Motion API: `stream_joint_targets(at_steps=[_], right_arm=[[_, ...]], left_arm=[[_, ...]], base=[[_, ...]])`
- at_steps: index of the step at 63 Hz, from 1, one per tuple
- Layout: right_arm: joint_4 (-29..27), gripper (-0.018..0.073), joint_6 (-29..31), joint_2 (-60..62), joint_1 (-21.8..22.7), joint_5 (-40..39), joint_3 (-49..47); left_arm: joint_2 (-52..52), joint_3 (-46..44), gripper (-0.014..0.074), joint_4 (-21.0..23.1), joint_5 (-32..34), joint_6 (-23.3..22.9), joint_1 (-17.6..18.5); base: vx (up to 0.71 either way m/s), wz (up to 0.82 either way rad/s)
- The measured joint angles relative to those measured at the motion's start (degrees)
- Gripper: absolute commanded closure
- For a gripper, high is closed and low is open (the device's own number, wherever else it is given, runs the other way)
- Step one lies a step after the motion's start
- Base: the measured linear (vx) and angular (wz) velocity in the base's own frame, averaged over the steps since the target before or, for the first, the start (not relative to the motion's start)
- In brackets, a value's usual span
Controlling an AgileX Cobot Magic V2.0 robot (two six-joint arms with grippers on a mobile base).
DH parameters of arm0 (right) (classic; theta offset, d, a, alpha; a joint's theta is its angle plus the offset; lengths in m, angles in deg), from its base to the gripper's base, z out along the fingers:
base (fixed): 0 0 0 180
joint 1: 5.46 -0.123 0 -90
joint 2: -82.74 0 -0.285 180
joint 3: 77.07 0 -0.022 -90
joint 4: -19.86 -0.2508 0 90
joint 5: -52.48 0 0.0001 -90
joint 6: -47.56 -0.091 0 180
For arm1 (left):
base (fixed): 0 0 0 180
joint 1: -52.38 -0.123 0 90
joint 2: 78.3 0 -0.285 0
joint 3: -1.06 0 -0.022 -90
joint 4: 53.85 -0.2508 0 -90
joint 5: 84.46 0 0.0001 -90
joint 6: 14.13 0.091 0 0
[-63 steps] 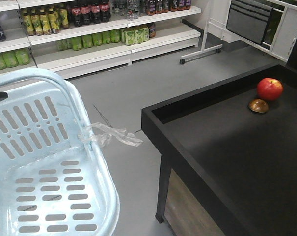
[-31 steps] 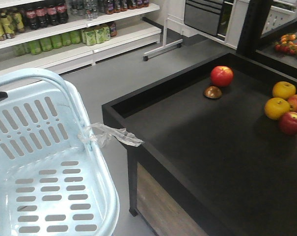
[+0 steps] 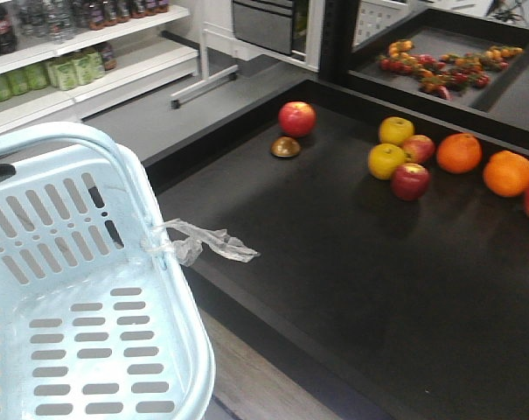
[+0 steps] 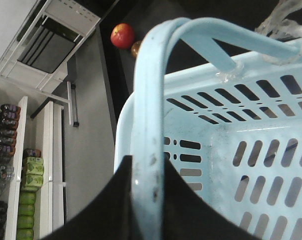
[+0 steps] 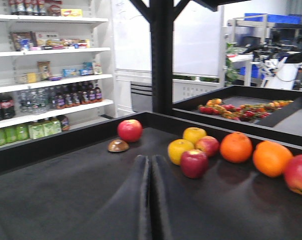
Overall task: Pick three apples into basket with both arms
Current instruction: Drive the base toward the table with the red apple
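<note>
My left gripper [image 4: 148, 167] is shut on the hoop handle [image 4: 150, 100] of the pale blue basket [image 3: 80, 297], which hangs empty left of the black table. A clear plastic strip [image 3: 203, 242] is tied to its rim. My right gripper [image 5: 151, 167] is shut and empty, low over the table and pointing at the fruit. A maroon apple [image 5: 194, 163] lies just right of its tips, also in the front view [image 3: 410, 181]. A red-and-yellow apple [image 5: 208, 145] sits behind it. Another maroon apple [image 5: 298, 174] lies at the far right.
A brighter pink-red apple [image 3: 296, 118] and a brown dome [image 3: 286, 147] sit at the table's far left. Two yellow fruits [image 3: 386, 161] and two oranges [image 3: 458, 152] lie among the apples. The black table has a raised rim [image 3: 247, 302]. Store shelves [image 3: 63, 83] stand behind.
The front view has swung right: the table now fills more of the frame, and the fruit cluster and oranges have come into view. The basket keeps its place in the view.
</note>
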Motion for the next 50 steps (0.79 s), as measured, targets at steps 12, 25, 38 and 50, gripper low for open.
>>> stream_joint_targets(at_steps=[12,25,38,50], right_arm=[[0.0,0.0568,0.0,0.0,0.0,0.0,0.0],[0.0,0.0568,0.0,0.0,0.0,0.0,0.0],[0.0,0.0568,0.0,0.0,0.0,0.0,0.0],[0.0,0.0568,0.0,0.0,0.0,0.0,0.0]], left_arm=[[0.0,0.0,0.0603,0.0,0.0,0.0,0.0],[0.0,0.0,0.0603,0.0,0.0,0.0,0.0],[0.0,0.0,0.0603,0.0,0.0,0.0,0.0],[0.1,0.0,0.0603,-0.2,0.0,0.0,0.0]], base=[[-0.03,-0.31],[0.01,-0.24],[0.06,-0.28],[0.08,-0.32]])
